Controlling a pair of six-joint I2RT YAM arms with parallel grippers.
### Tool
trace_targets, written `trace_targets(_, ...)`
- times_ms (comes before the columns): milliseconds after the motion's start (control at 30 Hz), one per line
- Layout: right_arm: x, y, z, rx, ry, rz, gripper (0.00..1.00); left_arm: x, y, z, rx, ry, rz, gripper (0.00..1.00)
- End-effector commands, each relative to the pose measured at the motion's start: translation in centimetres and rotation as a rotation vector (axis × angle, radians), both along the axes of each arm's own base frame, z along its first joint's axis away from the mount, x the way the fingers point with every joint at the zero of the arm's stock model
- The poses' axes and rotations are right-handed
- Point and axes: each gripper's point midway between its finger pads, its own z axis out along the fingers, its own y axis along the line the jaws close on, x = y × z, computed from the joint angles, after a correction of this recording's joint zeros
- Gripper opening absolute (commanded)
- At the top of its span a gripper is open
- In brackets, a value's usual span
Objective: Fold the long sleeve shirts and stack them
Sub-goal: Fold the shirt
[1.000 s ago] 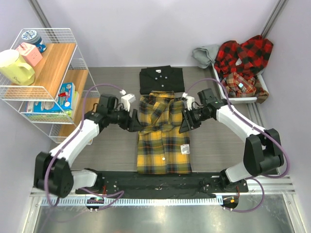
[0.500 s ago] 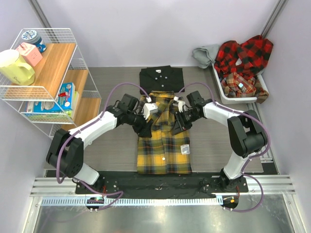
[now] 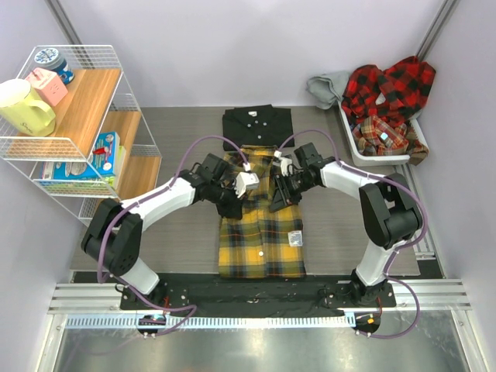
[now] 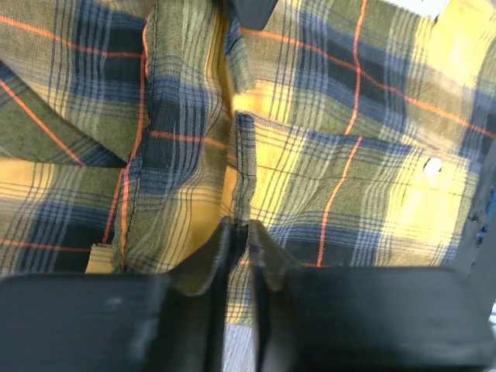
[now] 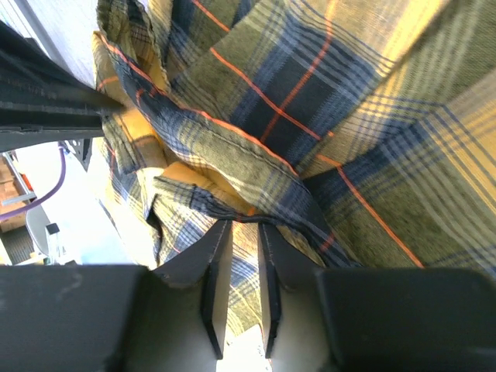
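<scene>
Grey table (image 3: 329, 232) carries the yellow plaid shirt (image 3: 260, 240); left claw (image 4: 239, 232) and right claw (image 5: 242, 229) each clamp nearly closed on its bunched fabric.

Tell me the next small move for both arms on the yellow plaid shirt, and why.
Probably finish tidying the folded sleeve fabric with the left gripper and right gripper, then open both to let go. Each appears pinched on a fold in the upper part of the yellow shirt, while its lower half lies flat and unfolded.
</scene>
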Motion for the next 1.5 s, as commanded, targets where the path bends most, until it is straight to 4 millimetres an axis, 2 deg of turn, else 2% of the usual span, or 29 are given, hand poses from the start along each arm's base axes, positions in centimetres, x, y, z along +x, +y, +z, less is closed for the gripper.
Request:
trace_targets(0,1.1,1.6,1.6,0.055,-0.039,0.018,0.22,0.9,-2.6,3.3,-0.091,-0.063,-0.030,0.07)
trace_targets(167,1.2,1.8,0.8,0.048,-0.015,0.017,0.19,0.8,-4.0,4.8,-0.123,-0.064,-0.038,0.00)
trace_targets(300,1.4,1.8,0.6,0.046,-0.014,0.014,0.18,1.7,-4.3,4.4,-0.122,-0.073,-0.013,0.00)
trace_targets(400,1.7,1.9,0.6,0.047,-0.018,0.011,0.18,2.9,-4.4,3.3,-0.101,-0.082,0.037,0.00)
trace_targets(533,2.0,2.0,1.1,0.050,-0.032,0.008,0.18,4.5,-4.1,0.7,-0.032,-0.080,0.095,0.00)
trace_targets(567,1.9,2.0,1.2,0.052,-0.031,0.008,0.19,4.9,-3.7,-0.5,0.003,-0.076,0.114,0.00)
trace_targets(767,0.6,1.7,2.4,0.073,-0.030,0.023,0.25,5.5,-2.7,-3.8,0.067,-0.010,0.163,0.00)
trace_targets(900,-0.3,1.3,3.4,0.085,-0.061,0.036,0.33,6.4,-2.2,-4.0,0.054,0.031,0.227,0.02)
trace_targets(967,0.0,0.9,3.9,0.073,-0.085,0.031,0.35,7.2,-1.9,-3.2,0.038,0.034,0.256,0.08)
trace_targets(1000,0.2,0.6,4.0,0.071,-0.090,0.027,0.35,6.8,-1.9,-2.3,0.019,0.057,0.257,0.13)
trace_targets(1033,0.2,0.4,4.1,0.067,-0.091,0.028,0.36,7.0,-1.6,-1.4,-0.001,0.087,0.288,0.27)
trace_targets(1100,0.0,0.2,4.3,0.065,-0.081,0.027,0.36,6.8,-1.8,1.6,-0.067,0.129,0.306,0.39)
trace_targets(1133,-0.3,0.3,4.1,0.066,-0.064,0.024,0.37,5.2,-2.0,2.7,-0.092,0.214,0.300,0.43)
trace_targets(1233,-1.1,0.4,3.0,0.080,-0.012,0.017,0.37,2.8,-2.1,4.6,-0.140,0.313,0.306,0.44)
trace_targets(1267,-1.2,0.3,2.6,0.080,-0.003,0.017,0.37,1.8,-1.8,3.9,-0.132,0.353,0.310,0.44)
trace_targets(1400,-0.8,0.3,0.2,0.058,0.024,0.019,0.37,0.2,-1.5,1.1,-0.092,0.482,0.347,0.42)
trace_targets(1467,-0.5,0.5,-1.1,0.046,0.046,0.024,0.36,0.4,-1.5,-0.8,-0.068,0.523,0.374,0.38)
